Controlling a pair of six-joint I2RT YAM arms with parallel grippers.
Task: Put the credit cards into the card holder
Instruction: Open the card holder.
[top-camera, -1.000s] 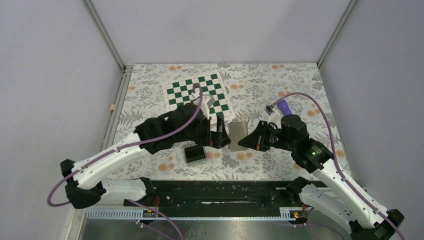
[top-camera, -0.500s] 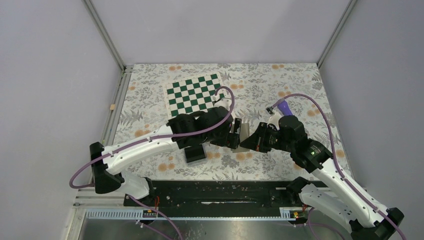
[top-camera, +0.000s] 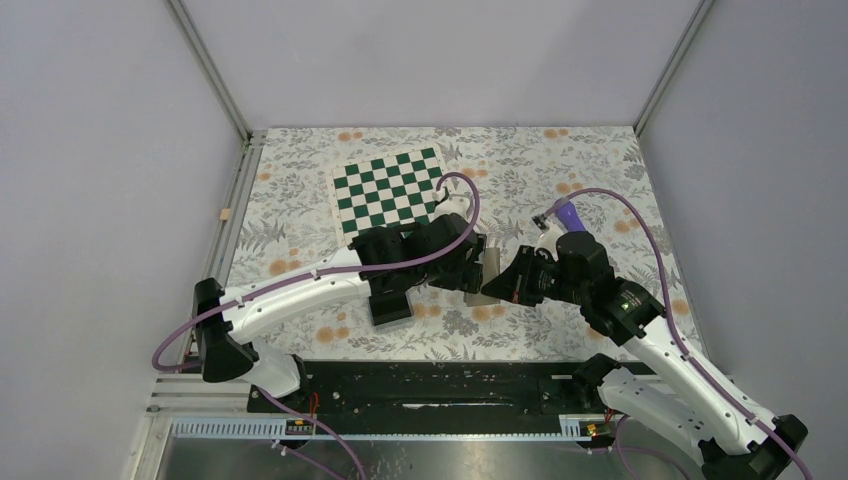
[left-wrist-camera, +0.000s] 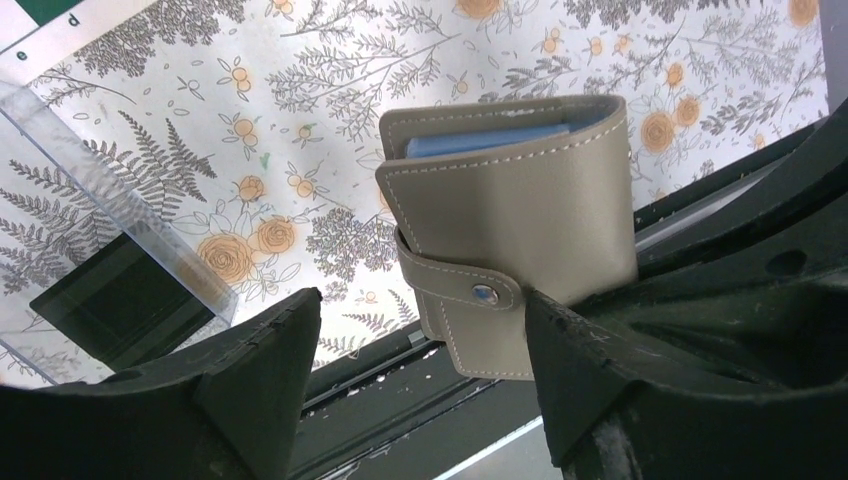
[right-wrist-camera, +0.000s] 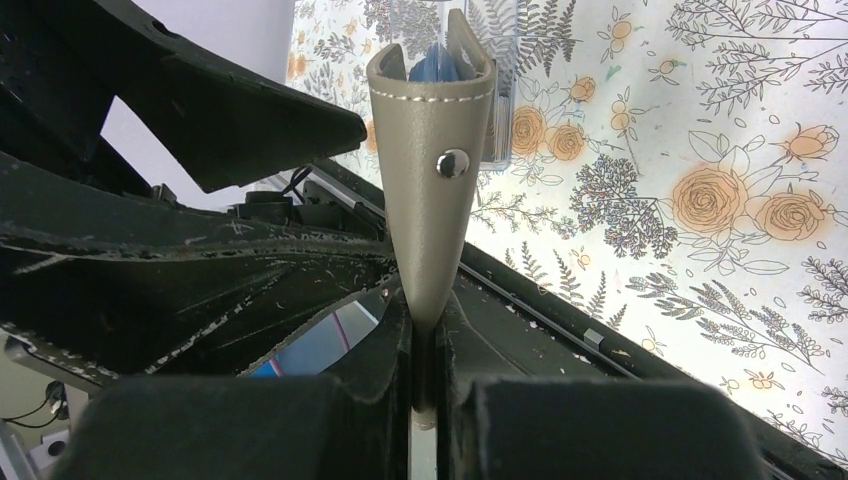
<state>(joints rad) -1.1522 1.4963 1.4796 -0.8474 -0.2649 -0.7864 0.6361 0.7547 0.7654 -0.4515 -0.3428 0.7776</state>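
Note:
My right gripper (top-camera: 494, 287) is shut on the fold of the taupe wallet (right-wrist-camera: 433, 170) and holds it on edge above the table, its open side away from me (right-wrist-camera: 430, 345). Light-blue lining (left-wrist-camera: 490, 140) shows inside it; no black cards show in it. My left gripper (top-camera: 477, 271) is open, with the wallet's (left-wrist-camera: 510, 230) snap strap (left-wrist-camera: 470, 290) between its fingertips (left-wrist-camera: 420, 335). The clear card holder (top-camera: 390, 305) stands at the near left of the wallet. A black flat shape (left-wrist-camera: 110, 300), perhaps a card, shows through its wall (left-wrist-camera: 90, 170).
A green-and-white chessboard mat (top-camera: 390, 188) lies on the far side of the flowered table cover. A small tan block (top-camera: 226, 214) sits by the left rail. The black base rail (top-camera: 440, 385) runs along the near edge. Grey walls enclose the table.
My left arm has swung right over the card holder and its open gripper has reached the wallet. My right gripper has kept its hold on the wallet and stayed in place.

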